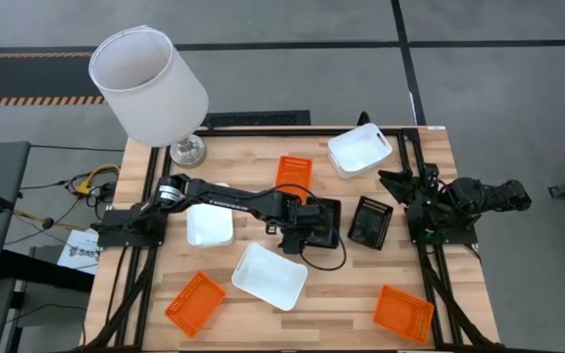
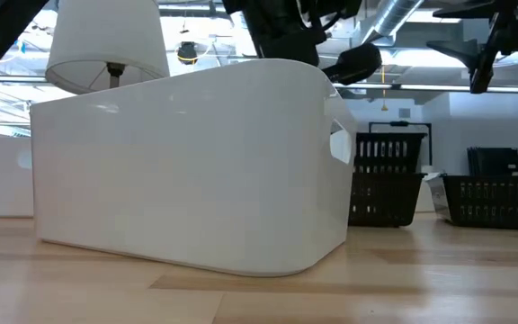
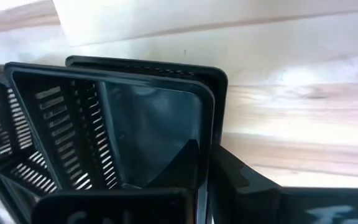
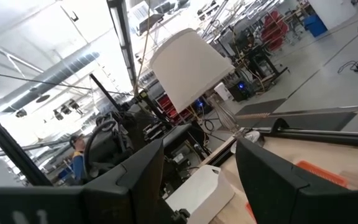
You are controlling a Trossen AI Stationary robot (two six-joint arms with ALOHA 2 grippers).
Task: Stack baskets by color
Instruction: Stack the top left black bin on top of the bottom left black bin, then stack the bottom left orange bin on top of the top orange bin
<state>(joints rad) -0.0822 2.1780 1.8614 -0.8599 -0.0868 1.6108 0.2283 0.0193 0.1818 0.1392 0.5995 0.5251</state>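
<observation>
My left gripper is at the table's middle, shut on a black slotted basket. That basket is directly over a second black basket, whose rim shows just past it; I cannot tell whether the two touch. A third black basket lies to their right. Orange baskets lie at the far middle, near left and near right. White baskets lie at the far right, left of centre and near centre. My right gripper waits open at the right edge. My left gripper pinches one wall of the upper black basket at its rim, with one finger inside the basket and the other outside. The fingers come steeply from above. The basket's opening faces up, and it sits slightly askew to the basket beneath.
A big white lampshade on a metal foot stands at the table's far left corner. The folded right arm takes up the right edge. In the low view the near white basket fills most of the picture. Bare wood shows along the near edge.
</observation>
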